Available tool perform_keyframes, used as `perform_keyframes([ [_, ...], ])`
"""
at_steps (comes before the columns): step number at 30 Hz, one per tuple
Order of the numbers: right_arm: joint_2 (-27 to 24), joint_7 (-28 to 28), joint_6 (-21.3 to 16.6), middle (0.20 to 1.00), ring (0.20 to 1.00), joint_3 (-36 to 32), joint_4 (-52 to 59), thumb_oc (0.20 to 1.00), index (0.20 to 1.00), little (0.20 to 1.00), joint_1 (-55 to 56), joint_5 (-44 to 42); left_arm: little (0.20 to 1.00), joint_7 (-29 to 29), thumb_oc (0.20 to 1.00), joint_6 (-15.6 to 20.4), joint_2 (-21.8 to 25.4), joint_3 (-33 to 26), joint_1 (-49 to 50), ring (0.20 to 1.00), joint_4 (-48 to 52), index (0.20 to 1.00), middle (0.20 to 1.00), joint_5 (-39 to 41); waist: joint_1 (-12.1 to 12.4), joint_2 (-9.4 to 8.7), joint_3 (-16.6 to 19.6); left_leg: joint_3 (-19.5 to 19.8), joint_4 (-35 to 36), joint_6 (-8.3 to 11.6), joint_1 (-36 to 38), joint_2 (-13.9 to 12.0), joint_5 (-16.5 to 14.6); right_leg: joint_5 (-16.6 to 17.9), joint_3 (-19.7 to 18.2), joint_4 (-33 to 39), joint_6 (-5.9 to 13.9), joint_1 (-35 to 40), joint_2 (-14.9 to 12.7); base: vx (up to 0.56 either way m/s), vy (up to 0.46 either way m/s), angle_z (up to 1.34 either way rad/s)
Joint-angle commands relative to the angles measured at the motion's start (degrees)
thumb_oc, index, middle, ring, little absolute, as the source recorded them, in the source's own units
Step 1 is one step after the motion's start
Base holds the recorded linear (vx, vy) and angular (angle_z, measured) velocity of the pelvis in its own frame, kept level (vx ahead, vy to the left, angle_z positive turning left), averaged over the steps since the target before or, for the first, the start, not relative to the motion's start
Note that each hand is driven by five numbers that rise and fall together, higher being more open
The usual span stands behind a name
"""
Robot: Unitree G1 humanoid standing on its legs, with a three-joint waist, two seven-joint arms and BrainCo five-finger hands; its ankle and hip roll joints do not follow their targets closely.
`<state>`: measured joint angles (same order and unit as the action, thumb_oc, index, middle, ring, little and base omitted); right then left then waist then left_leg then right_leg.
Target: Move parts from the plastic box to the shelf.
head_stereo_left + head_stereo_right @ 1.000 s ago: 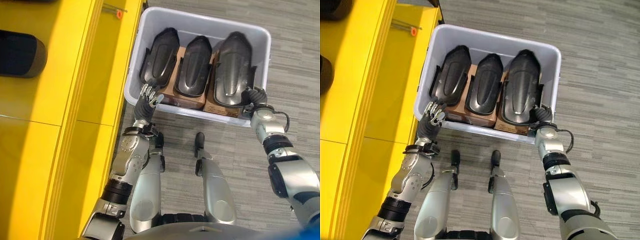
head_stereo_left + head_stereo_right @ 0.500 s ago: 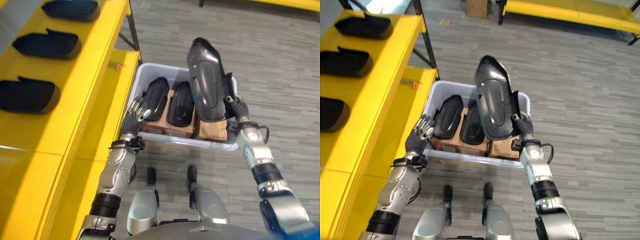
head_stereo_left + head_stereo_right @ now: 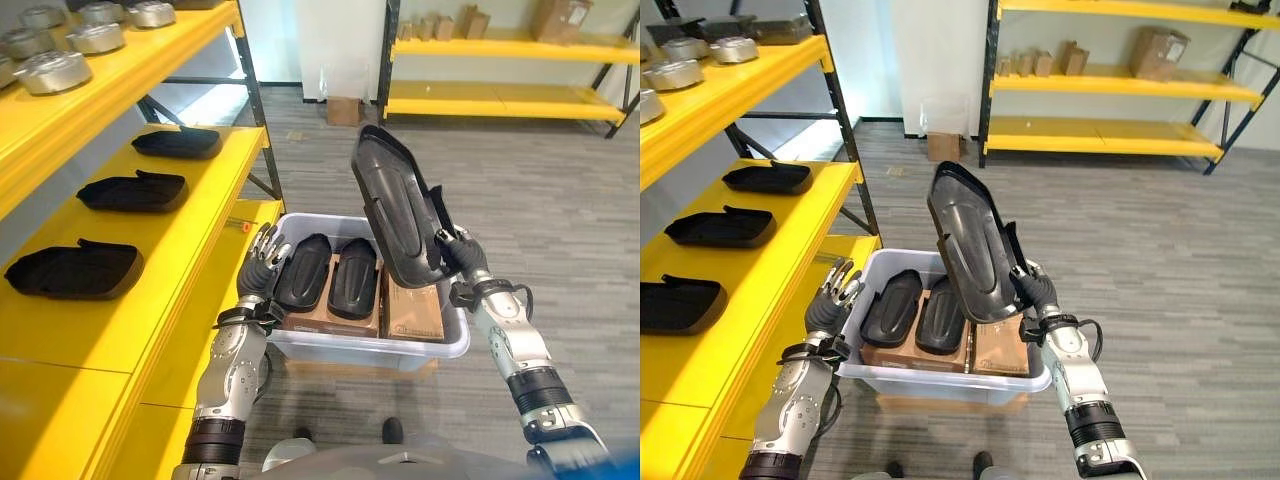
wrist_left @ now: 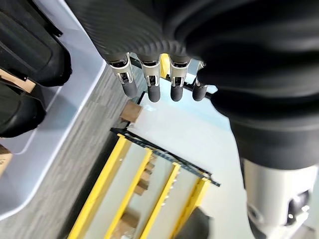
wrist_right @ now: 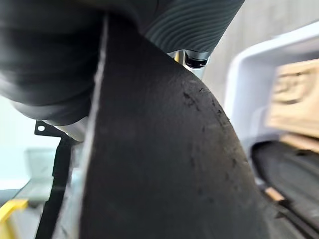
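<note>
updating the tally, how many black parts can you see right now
6: one held up in the right hand (part), two in the plastic box, three on the yellow shelf. Others may be hidden.

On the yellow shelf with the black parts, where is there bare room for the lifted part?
The lifted part is in the right robot hand. The yellow shelf is bare along its front edge and nearer than the closest black part. Between the three parts, gaps are narrow.

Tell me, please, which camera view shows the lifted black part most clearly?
The right eye view: the lifted black part shows whole, tilted above the plastic box in the right robot hand. The left eye view matches; the right wrist view shows its dark surface close up.
</note>
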<state>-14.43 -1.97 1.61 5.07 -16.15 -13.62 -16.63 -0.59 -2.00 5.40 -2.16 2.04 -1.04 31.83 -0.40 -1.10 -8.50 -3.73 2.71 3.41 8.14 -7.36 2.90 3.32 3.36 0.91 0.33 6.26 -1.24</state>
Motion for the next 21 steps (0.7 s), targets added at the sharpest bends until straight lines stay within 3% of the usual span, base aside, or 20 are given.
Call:
perform_keyframes([
  [1,1.7,-0.6,-4.8,0.2,0.2,-0.7,5.8,0.2,0.2,0.2,-3.4,-2.2,1.0,-1.4,1.0,2.0,2.3,-0.5,1.5,1.0,3.2,1.0,1.0,-1.5,2.1,-0.13,2.0,3.1,-3.0,1.55,-2.8,-6.3,-0.1,-7.4,1.8,-10.9,0.28,-2.6,-1.5,-0.06,-0.161,0.27],
  [5,2.5,0.5,-5.3,0.2,0.2,1.0,6.8,0.2,0.2,0.2,-5.9,-4.0,1.0,-0.8,1.0,2.3,1.6,-2.0,3.3,1.0,1.9,1.0,1.0,-1.6,3.9,-0.02,0.3,6.9,-3.0,2.53,-5.6,-7.4,3.9,-8.5,4.6,-11.7,-0.77,-2.5,-0.3,-0.14,-0.18,0.42],
  [6,3.7,1.3,-5.9,0.2,0.2,0.8,7.0,0.2,0.2,0.2,-6.8,-4.9,1.0,-0.6,1.0,2.3,1.5,-1.8,3.9,1.0,0.6,1.0,1.0,-1.8,4.8,0.34,-1.3,7.0,-3.2,3.02,-8.9,-7.6,7.4,-8.9,7.5,-11.5,-1.22,-2.3,-0.3,-0.23,-0.151,0.57],
  [7,3.9,1.8,-6.1,0.2,0.2,1.1,7.3,0.2,0.2,0.2,-7.4,-5.2,1.0,-0.6,1.0,2.4,1.9,-1.3,4.0,1.0,0.6,1.0,1.0,-2.0,4.8,0.27,-2.2,5.7,-4.5,2.55,-11.0,-7.5,8.3,-9.0,9.1,-12.1,-1.27,-2.3,-1.1,-0.25,-0.127,0.81],
  [8,4.1,2.1,-6.4,0.2,0.2,1.5,8.1,0.2,0.2,0.2,-7.6,-4.9,1.0,-0.3,1.0,2.6,2.3,-1.0,3.9,1.0,0.4,1.0,1.0,-2.9,4.6,0.07,-2.4,0.6,-6.3,1.87,-12.4,-8.4,8.2,-9.1,11.5,-12.6,-1.28,-2.6,-2.2,-0.13,-0.041,1.89],
  [11,4.9,2.5,-6.1,0.2,0.2,1.1,9.0,0.2,0.2,0.2,-6.0,-4.3,1.0,-0.1,1.0,3.1,2.8,-0.8,4.1,1.0,0.4,1.0,1.0,-4.3,4.3,0.45,-2.4,-3.5,-8.8,2.01,-13.7,-9.7,9.6,-8.8,13.8,-12.6,-1.43,-2.6,-3.3,-0.07,-0.013,1.65],
  [15,6.9,0.8,-5.6,0.2,0.2,1.3,9.2,0.2,0.2,0.2,-2.6,-3.3,1.0,-0.5,1.0,2.9,1.2,-0.7,4.1,1.0,-0.1,1.0,1.0,-3.6,4.3,1.1,-2.5,-3.3,-9.6,2.74,-12.6,-11.2,9.8,-9.9,17.3,-13.9,-1.29,-1.7,-5.1,-0.01,0.054,0.86],
  [18,9.0,0.3,-5.2,0.2,0.2,0.1,7.9,0.2,0.2,0.2,-1.2,-3.2,1.0,-0.9,1.0,2.8,0.6,0.1,4.2,1.0,-0.3,1.0,1.0,-3.3,3.8,1.8,-1.8,-8.4,-5.7,3.32,-9.3,-13.8,9.5,-10.8,21.0,-14.4,-0.45,-0.2,-6.6,0.02,0.136,0.55],
  [20,9.6,0.1,-5.1,0.2,0.2,0.0,8.3,0.2,0.2,0.2,-0.3,-2.8,1.0,-0.9,1.0,3.0,1.1,0.8,3.4,1.0,-0.9,1.0,1.0,-3.4,4.1,2.43,-1.4,-8.7,-2.8,3.92,-7.6,-12.8,9.7,-11.0,22.0,-13.8,-0.16,0.6,-6.8,0.08,0.215,0.79],
  [21,10.9,0.1,-5.1,0.2,0.2,-0.8,8.0,0.2,0.2,0.2,0.0,-2.9,1.0,-0.8,1.0,2.9,1.5,1.2,2.6,1.0,-1.7,1.0,1.0,-3.4,4.6,1.69,-1.3,-9.1,-4.3,3.51,-8.1,-11.5,7.6,-10.7,23.2,-12.7,0.39,2.2,-8.2,0.12,0.294,0.4],
])
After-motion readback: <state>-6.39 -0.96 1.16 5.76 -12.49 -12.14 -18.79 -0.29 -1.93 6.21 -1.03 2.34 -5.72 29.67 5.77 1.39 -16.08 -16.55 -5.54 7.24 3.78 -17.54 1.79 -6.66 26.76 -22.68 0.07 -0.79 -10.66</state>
